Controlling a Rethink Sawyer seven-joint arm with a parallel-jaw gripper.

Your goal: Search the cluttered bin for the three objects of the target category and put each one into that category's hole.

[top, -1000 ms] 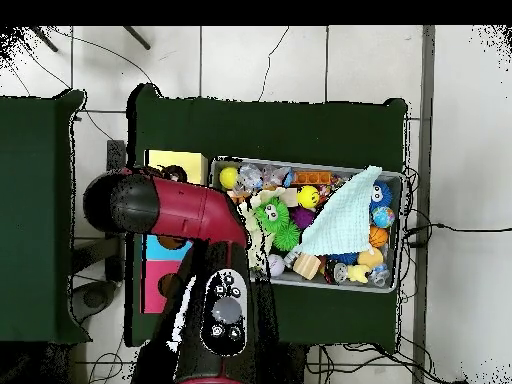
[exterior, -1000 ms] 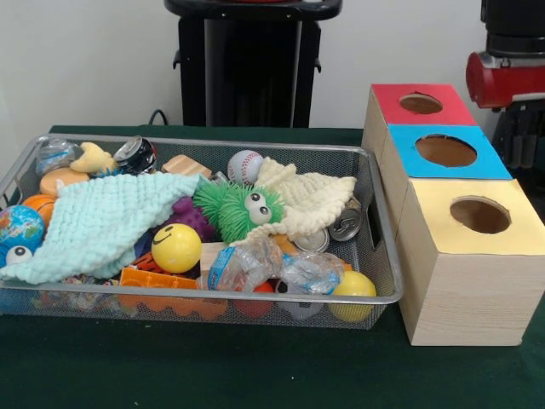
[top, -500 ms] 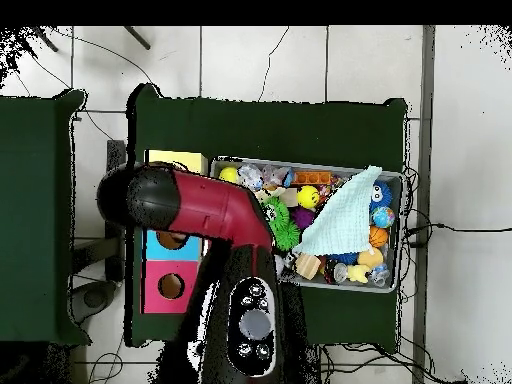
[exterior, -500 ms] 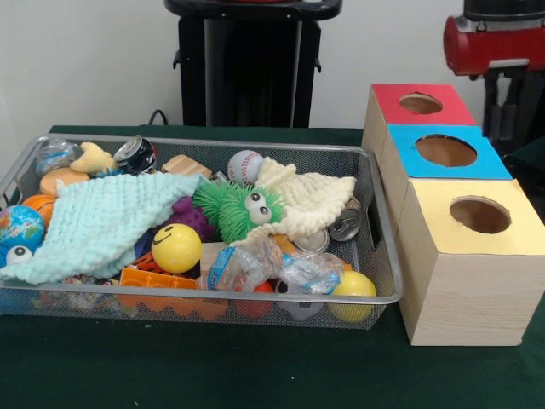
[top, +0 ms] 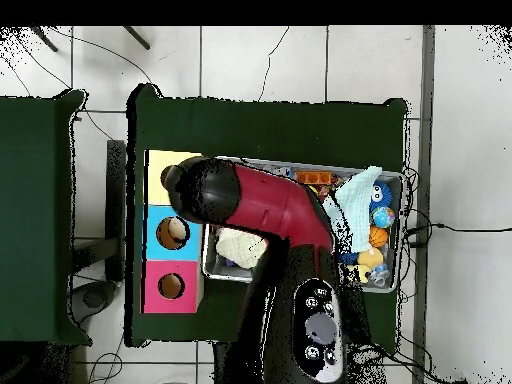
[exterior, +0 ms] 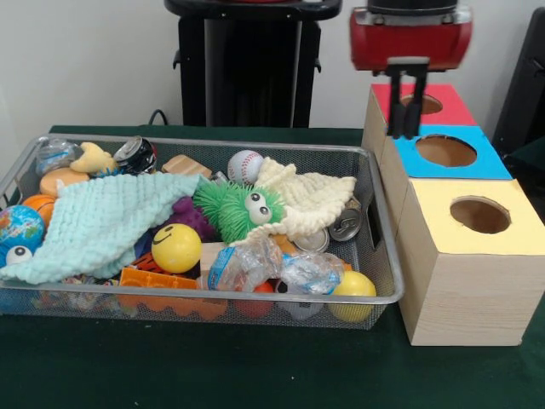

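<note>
A wire bin [exterior: 375, 256] holds a clutter of toys: a baseball [exterior: 245, 165], a yellow smiley ball [exterior: 176, 247], a plain yellow ball [exterior: 354, 285], a globe ball [exterior: 19, 227], a green fuzzy toy [exterior: 232, 207], crushed cans [exterior: 345, 224] and crumpled plastic bottles [exterior: 255, 264]. A teal cloth [exterior: 98, 221] and a cream cloth [exterior: 311, 198] lie over part of the pile. My gripper [exterior: 404, 123] hangs under its red head, above the left edge of the boxes, by the bin's right end. Nothing shows in it.
Three wooden boxes stand in a row right of the bin, each with a round hole: red at the back, blue [exterior: 477, 162] in the middle, yellow [exterior: 519, 234] nearest. In the overhead view my arm [top: 260, 200] covers the bin's left half.
The arm has swung from the right edge of the front view leftward, and now hangs by the red and blue boxes. The bin's contents have not moved.
</note>
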